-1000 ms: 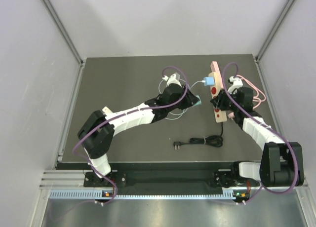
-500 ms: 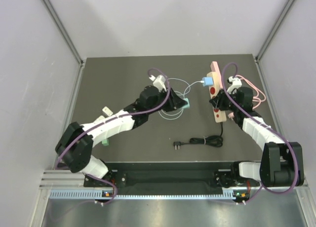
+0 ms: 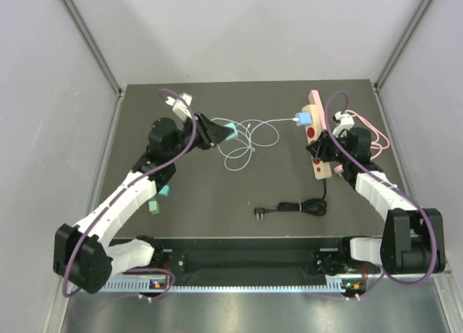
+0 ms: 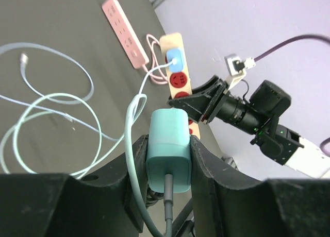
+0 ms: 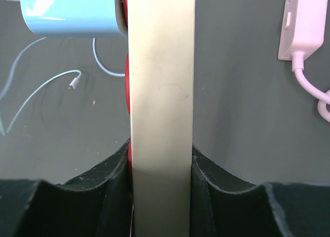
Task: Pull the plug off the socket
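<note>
My left gripper (image 3: 218, 132) is shut on a teal plug (image 3: 228, 129), held in the air at the back left of the mat, well clear of the socket. In the left wrist view the teal plug (image 4: 169, 144) sits squeezed between both fingers (image 4: 135, 157), its pale cable trailing down. The socket is a cream power strip (image 3: 315, 100) with red outlets, and my right gripper (image 3: 323, 158) is shut on it. In the right wrist view the cream strip (image 5: 161, 92) fills the gap between the jaws. A blue plug (image 3: 307, 120) remains seated in the strip.
Loops of white cable (image 3: 246, 141) lie mid-mat. A coiled black cord with a plug (image 3: 293, 207) lies near the front. A pink power strip (image 5: 304, 20) and its pink cable (image 3: 377, 136) lie right of the cream strip. Small teal pieces (image 3: 154, 207) lie under my left arm.
My left arm has swung far to the left, carrying the teal plug from beside the cream strip, its cable trailing after it. The right arm and strip have stayed still.
</note>
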Motion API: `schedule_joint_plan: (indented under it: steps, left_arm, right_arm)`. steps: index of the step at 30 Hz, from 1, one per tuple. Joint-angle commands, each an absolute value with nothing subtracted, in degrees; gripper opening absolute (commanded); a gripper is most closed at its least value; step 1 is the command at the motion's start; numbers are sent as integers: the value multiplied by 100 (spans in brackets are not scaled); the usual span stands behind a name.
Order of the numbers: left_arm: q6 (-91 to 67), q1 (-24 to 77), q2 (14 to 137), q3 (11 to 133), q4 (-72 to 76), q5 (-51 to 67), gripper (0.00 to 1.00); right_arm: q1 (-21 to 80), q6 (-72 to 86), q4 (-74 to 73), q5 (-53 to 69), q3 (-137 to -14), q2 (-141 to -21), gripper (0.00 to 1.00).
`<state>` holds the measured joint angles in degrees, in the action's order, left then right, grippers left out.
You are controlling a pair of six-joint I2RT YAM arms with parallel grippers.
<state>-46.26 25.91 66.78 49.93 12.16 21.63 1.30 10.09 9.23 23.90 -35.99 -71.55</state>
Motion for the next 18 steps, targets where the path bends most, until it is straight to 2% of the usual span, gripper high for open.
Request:
schedule_joint_plan:
  steps: [1, 10, 18]
  left_arm:
    - [-4254, 2129, 6267, 5754, 906, 2496, 0]
    - [-4096, 1582, 6311, 8021, 431, 2497, 0]
    - [-3174, 1547, 6091, 9683, -315, 828, 0]
  right_arm:
    - [62, 932, 1573, 2320, -3727, -7084, 0]
    - [62, 958, 1521, 1995, -3762, -7154, 0]
    - [62, 949, 1485, 1802, -3788, -7207, 0]
